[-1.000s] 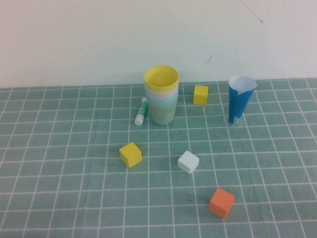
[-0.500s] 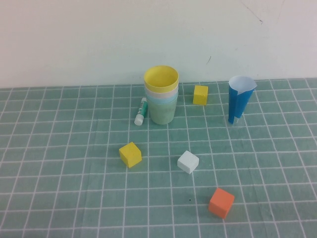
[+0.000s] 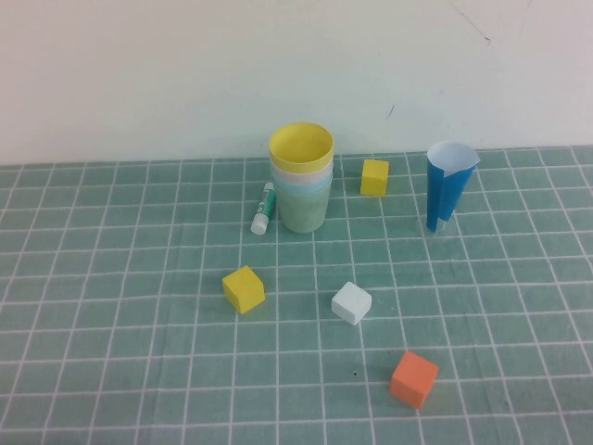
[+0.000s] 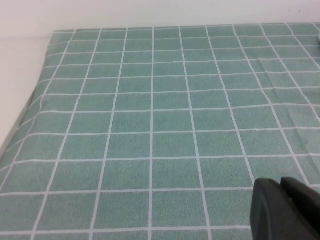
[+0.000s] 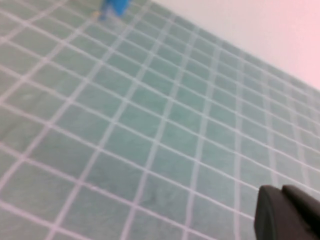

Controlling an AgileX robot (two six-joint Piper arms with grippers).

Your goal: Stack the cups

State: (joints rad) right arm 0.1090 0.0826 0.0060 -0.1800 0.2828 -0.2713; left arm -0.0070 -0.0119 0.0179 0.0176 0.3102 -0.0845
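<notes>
Covering the whole work surface, the green cloth with a white grid is the largest thing, and it ends at a white wall behind. In the left wrist view the cloth's edge shows at one side, with a pale surface beyond it.

The stack of four tapered plastic cups stands upright near the back of the cloth, a little left of the middle. The pale green cup is at the bottom, then the light blue cup, then the pale pink cup, and the yellow cup is on top, nested in it. To the right, well apart, stands the tall dark-blue cone with white inside.

Both arms are outside the high view. The left gripper hangs above bare cloth with its black fingers pressed together, holding nothing. The right gripper also hangs above bare cloth, closed and empty; the blue cone is far from it.

Smaller things lie around. A white and green marker lies just beside the stack on its left. One yellow cube sits between the stack and the cone. A second yellow cube, a white cube and an orange cube lie in front, apart from each other. The left and front-left parts of the cloth have wide free room.
</notes>
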